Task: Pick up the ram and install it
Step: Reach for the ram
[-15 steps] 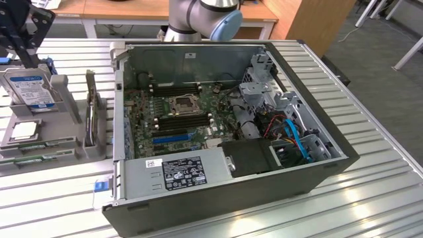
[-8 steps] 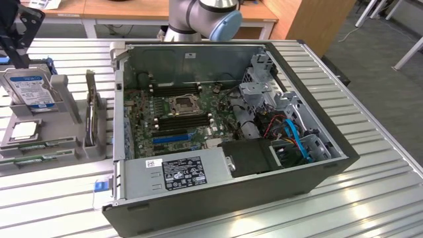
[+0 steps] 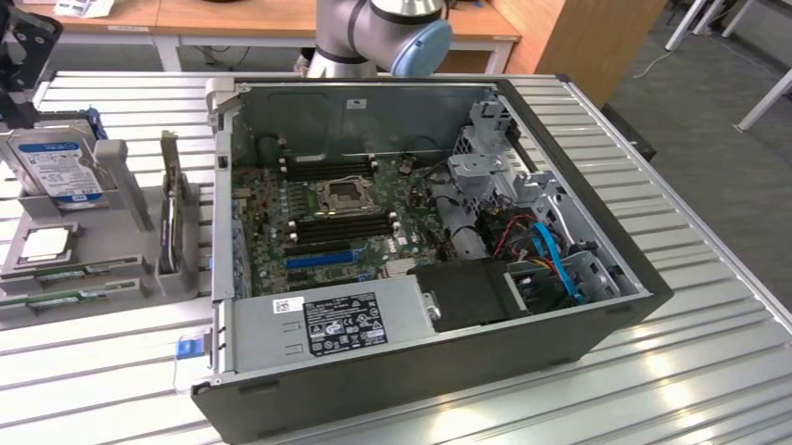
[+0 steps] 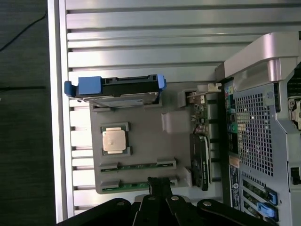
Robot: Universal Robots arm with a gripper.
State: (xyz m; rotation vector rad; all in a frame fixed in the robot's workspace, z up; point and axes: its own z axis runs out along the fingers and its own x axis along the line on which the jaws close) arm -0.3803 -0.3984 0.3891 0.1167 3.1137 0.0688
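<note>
Two ram sticks lie in slots at the near edge of a grey holder (image 4: 141, 141): one (image 4: 136, 165) beside the other (image 4: 124, 185). In the exterior view the ram sticks (image 3: 69, 272) sit at the far left on that holder (image 3: 124, 162). My gripper (image 4: 160, 182) is shut with nothing in it, its tips hovering over the outer stick's end. In the exterior view the gripper (image 3: 22, 83) hangs above the holder at the upper left. The open computer case (image 3: 421, 241) shows its motherboard with dark memory slots (image 3: 340, 225).
The holder also carries a blue-and-silver hard drive (image 4: 115, 89), a square silver processor (image 4: 115, 140) and a black card (image 4: 200, 160) standing on edge. The case wall (image 3: 223, 222) rises right beside the holder. The slatted metal table (image 3: 693, 371) ends near the holder's left side.
</note>
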